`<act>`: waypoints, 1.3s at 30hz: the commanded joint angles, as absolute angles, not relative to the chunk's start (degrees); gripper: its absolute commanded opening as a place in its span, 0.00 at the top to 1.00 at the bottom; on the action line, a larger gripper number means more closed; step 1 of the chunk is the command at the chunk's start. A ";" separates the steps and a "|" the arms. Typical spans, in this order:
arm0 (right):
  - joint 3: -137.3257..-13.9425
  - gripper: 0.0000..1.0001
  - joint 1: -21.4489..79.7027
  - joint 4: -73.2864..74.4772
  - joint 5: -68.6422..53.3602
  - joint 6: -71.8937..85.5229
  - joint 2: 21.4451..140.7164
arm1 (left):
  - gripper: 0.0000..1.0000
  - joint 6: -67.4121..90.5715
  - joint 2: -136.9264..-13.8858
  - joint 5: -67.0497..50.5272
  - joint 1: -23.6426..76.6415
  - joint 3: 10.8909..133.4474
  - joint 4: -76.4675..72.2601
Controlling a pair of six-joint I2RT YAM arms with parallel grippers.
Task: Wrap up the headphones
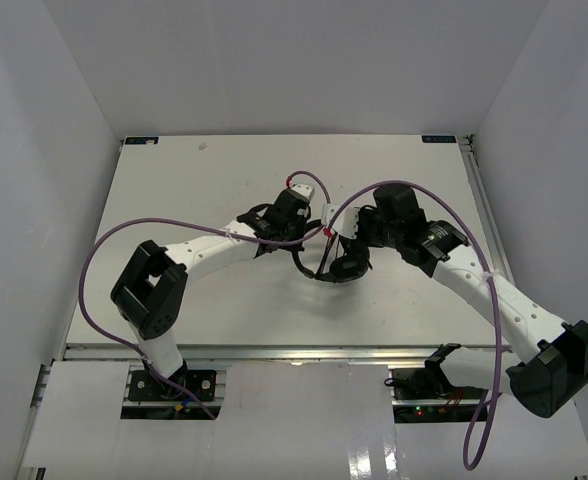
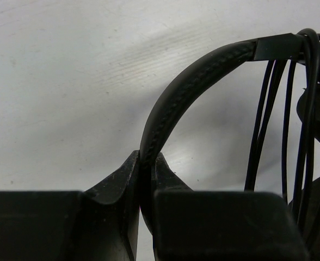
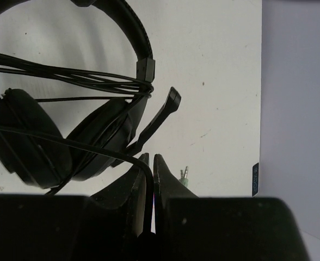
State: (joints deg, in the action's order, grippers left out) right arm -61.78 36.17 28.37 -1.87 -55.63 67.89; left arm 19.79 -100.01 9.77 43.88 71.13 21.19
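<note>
left wrist: we see left gripper [image 2: 147, 161] clamping headphones [image 2: 203, 69] headband | right wrist only: right gripper [image 3: 151, 160] pinching cable [image 3: 67, 76], plugs [image 3: 185, 174] toward table [image 3: 220, 81] edge

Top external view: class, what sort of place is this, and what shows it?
Likely a robot test booth: left arm and right arm bolted at a table's edge, plain walls around it.
</note>
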 commanded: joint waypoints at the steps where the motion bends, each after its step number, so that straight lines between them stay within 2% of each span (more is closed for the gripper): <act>1: -61.31 0.89 36.37 19.80 0.96 -56.85 67.68 | 1.00 14.37 -97.80 -0.14 45.27 69.29 20.06; 16: -58.22 0.82 32.93 12.66 -1.82 -56.75 68.03 | 1.00 10.16 -92.05 -11.76 46.56 61.99 16.91; 23: -59.15 0.80 32.80 12.83 -3.20 -56.43 69.24 | 1.00 9.49 -90.57 -13.45 46.93 60.24 17.49; 34: -56.22 0.80 28.26 11.25 -13.61 -51.53 70.41 | 1.00 9.03 -84.84 -16.05 46.94 59.15 17.49; 39: -57.46 0.74 27.29 11.25 -16.89 -49.03 72.02 | 1.00 8.68 -82.56 -17.00 47.04 57.55 17.49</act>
State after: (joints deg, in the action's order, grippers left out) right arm -55.37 29.49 17.90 -15.95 -51.99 70.74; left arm 11.84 -87.32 -9.84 45.45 59.37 15.81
